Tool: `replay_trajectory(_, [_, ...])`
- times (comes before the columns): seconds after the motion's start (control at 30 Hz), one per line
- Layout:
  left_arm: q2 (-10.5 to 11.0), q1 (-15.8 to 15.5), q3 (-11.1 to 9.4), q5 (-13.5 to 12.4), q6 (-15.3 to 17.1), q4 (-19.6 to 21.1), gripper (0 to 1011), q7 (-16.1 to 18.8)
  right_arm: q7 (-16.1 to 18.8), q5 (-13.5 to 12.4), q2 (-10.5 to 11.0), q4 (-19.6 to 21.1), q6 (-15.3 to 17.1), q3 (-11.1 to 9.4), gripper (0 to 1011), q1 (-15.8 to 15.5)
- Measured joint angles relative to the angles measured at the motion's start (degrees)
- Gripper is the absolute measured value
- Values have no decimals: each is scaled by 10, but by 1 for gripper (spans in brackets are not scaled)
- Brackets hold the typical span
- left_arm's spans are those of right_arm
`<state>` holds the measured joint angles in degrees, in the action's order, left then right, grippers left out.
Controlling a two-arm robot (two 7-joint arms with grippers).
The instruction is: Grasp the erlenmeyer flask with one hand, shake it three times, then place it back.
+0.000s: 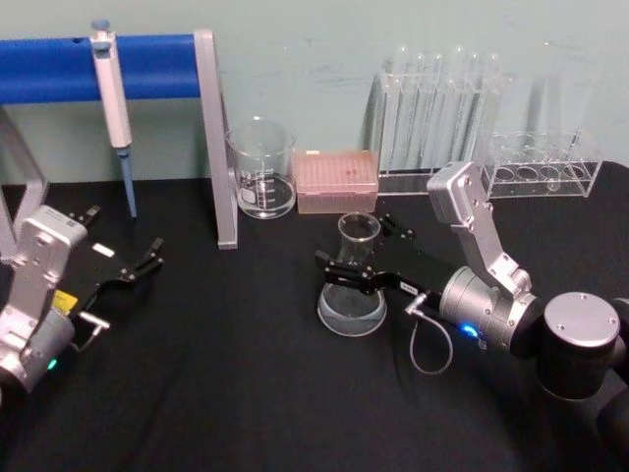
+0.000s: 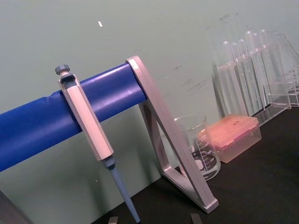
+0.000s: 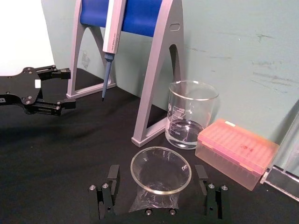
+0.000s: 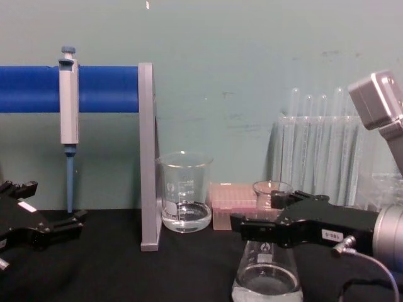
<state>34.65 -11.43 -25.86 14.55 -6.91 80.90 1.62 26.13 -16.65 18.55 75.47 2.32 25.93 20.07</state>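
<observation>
The erlenmeyer flask [image 1: 351, 295] stands upright on the black table, centre-right, with a little clear liquid in its wide base [image 4: 266, 283]. My right gripper [image 1: 354, 242] reaches in from the right and is open, one finger on each side of the flask's neck. The right wrist view shows the flask's rim [image 3: 160, 170] between the two fingers [image 3: 112, 176], with a small gap on each side. My left gripper [image 1: 145, 259] rests open and empty at the table's left, far from the flask; it also appears in the right wrist view [image 3: 66, 88].
A glass beaker [image 1: 261, 167] and a pink tip box [image 1: 336, 181] stand just behind the flask. Test tube racks [image 1: 442, 118] line the back right. A pipette [image 1: 113, 98] hangs on the blue-barred stand, whose grey leg [image 1: 218, 147] stands left of the beaker.
</observation>
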Motion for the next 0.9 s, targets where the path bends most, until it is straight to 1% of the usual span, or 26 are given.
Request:
replay_trajectory(0.77, [0,0,0,0,0,0,1001,0,-3,3,-1,0,1,-1,1003,-1])
replay_trajectory(0.9, [0,0,0,0,0,0,1001,0,-3,3,0,0,1,-1,929,-1])
